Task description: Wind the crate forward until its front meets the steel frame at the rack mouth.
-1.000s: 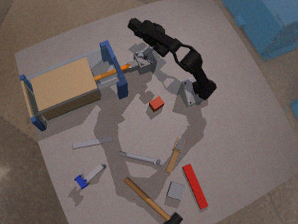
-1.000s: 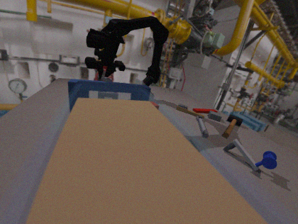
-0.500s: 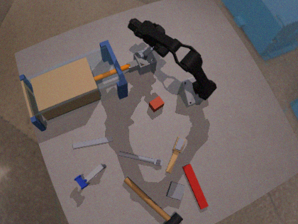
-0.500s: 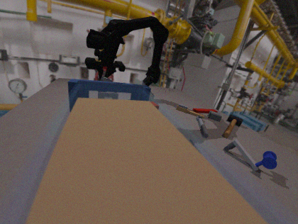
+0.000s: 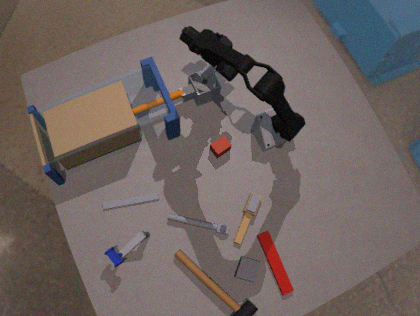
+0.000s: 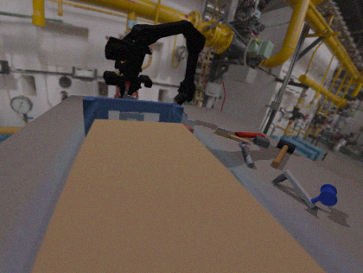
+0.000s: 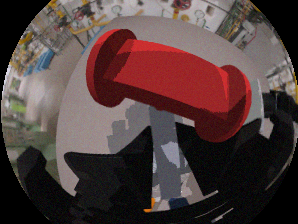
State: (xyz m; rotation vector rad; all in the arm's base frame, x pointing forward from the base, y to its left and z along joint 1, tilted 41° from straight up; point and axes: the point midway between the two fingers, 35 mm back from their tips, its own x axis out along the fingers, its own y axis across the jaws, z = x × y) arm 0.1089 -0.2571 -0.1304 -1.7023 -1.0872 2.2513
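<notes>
The tan crate (image 5: 90,120) (image 6: 151,186) sits flat inside the clear-panelled cubby. A gap shows between its front and the blue frame (image 5: 172,125) (image 6: 134,103) at the mouth. An orange strap (image 5: 160,102) runs from the crate through the frame to the grey winch (image 5: 203,86). My gripper (image 7: 162,127) is above the winch area, shut on the grey arm of a winch handle with a red spool-shaped grip (image 7: 165,75). The fingertips are hidden under the arm in the top view. Whether the handle's key sits in the winch hole is hidden.
A red-orange block (image 5: 220,146) lies near the frame. A blue-knobbed crank (image 5: 134,244) (image 6: 298,187), grey bar (image 5: 131,201), wrench (image 5: 195,222), brush (image 5: 245,222), hammer (image 5: 207,281), grey block (image 5: 247,269) and red bar (image 5: 275,263) lie on the bench.
</notes>
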